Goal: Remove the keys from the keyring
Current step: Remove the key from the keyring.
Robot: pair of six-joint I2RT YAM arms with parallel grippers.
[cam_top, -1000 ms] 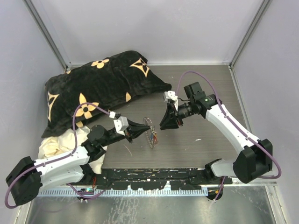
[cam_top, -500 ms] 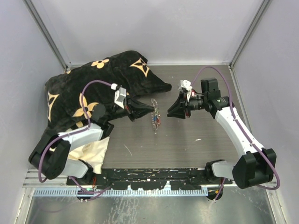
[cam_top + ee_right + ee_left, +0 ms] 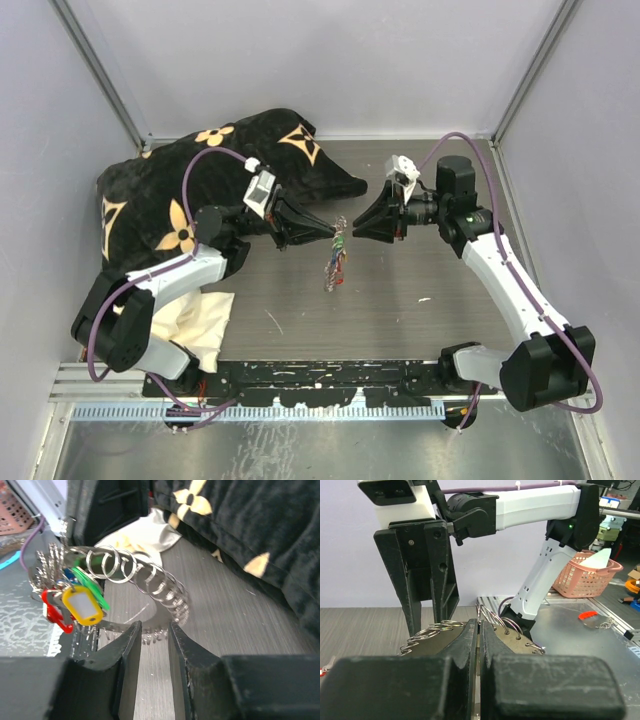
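Observation:
The keyring (image 3: 339, 238), a silvery wire coil, is held up above the table between both grippers. The keys (image 3: 334, 268) hang below it in a bunch. My left gripper (image 3: 329, 235) is shut on the coil; in the left wrist view (image 3: 480, 625) the wire loops (image 3: 506, 625) spread to both sides of the closed jaws. My right gripper (image 3: 357, 235) faces it from the right, jaws a narrow gap apart, the coil's toothed edge (image 3: 156, 632) just ahead of the fingertips. The right wrist view shows the coil (image 3: 150, 582) with yellow (image 3: 82, 607), green (image 3: 92, 590) and red (image 3: 54, 612) key tags at its left.
A black pillow with gold flowers (image 3: 200, 180) lies at the back left, a cream cloth (image 3: 195, 320) at the front left under the left arm. The dark wood-grain table (image 3: 420, 270) stretches under both grippers. Metal frame walls enclose the table.
My left gripper has lifted the keyring off the table and carried it back and right. My right gripper has moved in to meet it. The keys now dangle.

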